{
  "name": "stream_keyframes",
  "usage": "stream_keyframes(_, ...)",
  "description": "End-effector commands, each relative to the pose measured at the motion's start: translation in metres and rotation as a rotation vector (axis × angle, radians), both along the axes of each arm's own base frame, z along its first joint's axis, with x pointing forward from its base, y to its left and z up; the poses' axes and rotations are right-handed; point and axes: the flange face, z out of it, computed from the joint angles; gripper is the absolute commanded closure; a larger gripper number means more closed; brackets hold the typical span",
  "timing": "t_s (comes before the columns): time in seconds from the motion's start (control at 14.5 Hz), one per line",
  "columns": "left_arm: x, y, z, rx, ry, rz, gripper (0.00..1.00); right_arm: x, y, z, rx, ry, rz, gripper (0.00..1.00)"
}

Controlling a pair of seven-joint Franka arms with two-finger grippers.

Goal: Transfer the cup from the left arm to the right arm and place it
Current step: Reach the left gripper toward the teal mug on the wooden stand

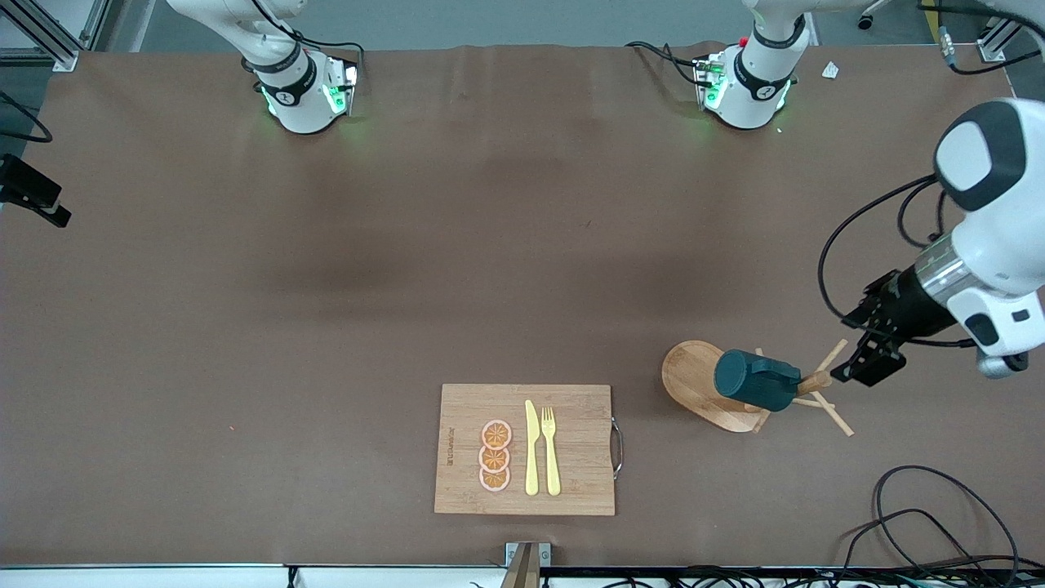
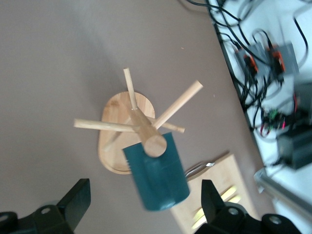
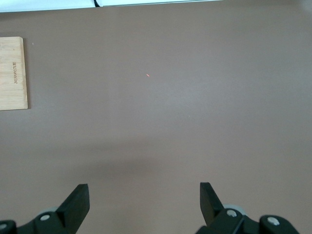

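The dark teal cup [image 1: 755, 380] hangs sideways on a peg of the wooden peg stand [image 1: 694, 384], toward the left arm's end of the table. My left gripper [image 1: 857, 367] is open and empty, in the air just beside the stand's pegs, not touching the cup. In the left wrist view the cup [image 2: 158, 178] lies between my spread fingers, farther off, under the stand's post [image 2: 146, 134]; the gripper [image 2: 144, 187] holds nothing. My right gripper [image 3: 144, 190] is open and empty over bare table. It is partly out of the front view.
A wooden cutting board [image 1: 571, 445] with three orange slices, a yellow knife and a yellow fork lies near the table's front edge; its corner shows in the right wrist view [image 3: 12, 73]. Loose black cables [image 1: 939, 506] lie at the front corner at the left arm's end.
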Motion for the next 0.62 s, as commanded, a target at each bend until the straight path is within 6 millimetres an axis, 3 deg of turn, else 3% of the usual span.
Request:
stream_keyframes(0.0, 0.016, -0.018, -0.022, -0.089, 0.024, 0.214, 0.0, -0.007, -0.002, 0.005, -0.01, -0.009, 0.009, 0.0)
stream_keyframes(0.28, 0.019, -0.027, -0.04, -0.181, 0.085, 0.333, 0.0, -0.007, -0.001, 0.005, -0.01, -0.009, 0.011, 0.0)
stream_keyframes(0.55, 0.022, -0.029, -0.061, -0.201, 0.125, 0.331, 0.0, -0.007, -0.002, 0.005, -0.01, -0.009, 0.009, 0.0)
